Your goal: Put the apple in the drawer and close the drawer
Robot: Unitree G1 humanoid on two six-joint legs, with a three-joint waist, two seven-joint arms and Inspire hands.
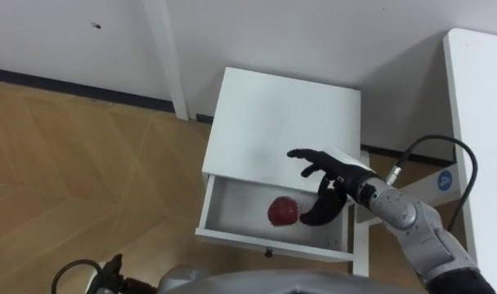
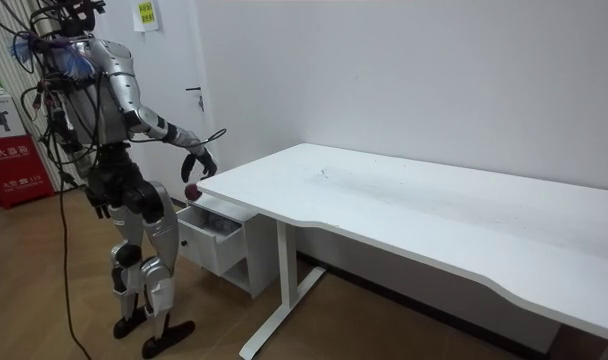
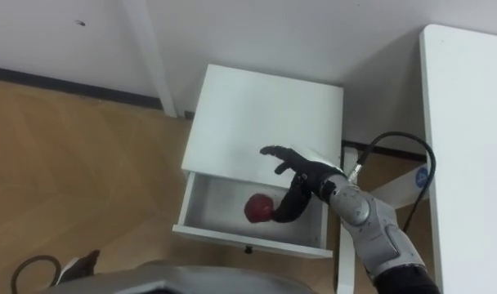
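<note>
Red apple (image 1: 283, 211) at open drawer (image 1: 232, 208) of white cabinet (image 1: 281, 114), right hand (image 1: 334, 175) beside it, fingers (image 1: 302, 155) spread wide, desk (image 1: 481, 122) alongside

The room looks like a plain office or test room. A long white desk (image 2: 414, 195) on a slim white leg stands against a bare white wall (image 2: 434, 70). Just beside the desk's end, a low white drawer cabinet (image 1: 281, 114) sits on wood-patterned floor (image 1: 69, 163), and beyond that end is a white door (image 2: 174, 70) with a yellow notice (image 2: 144, 14).
</note>
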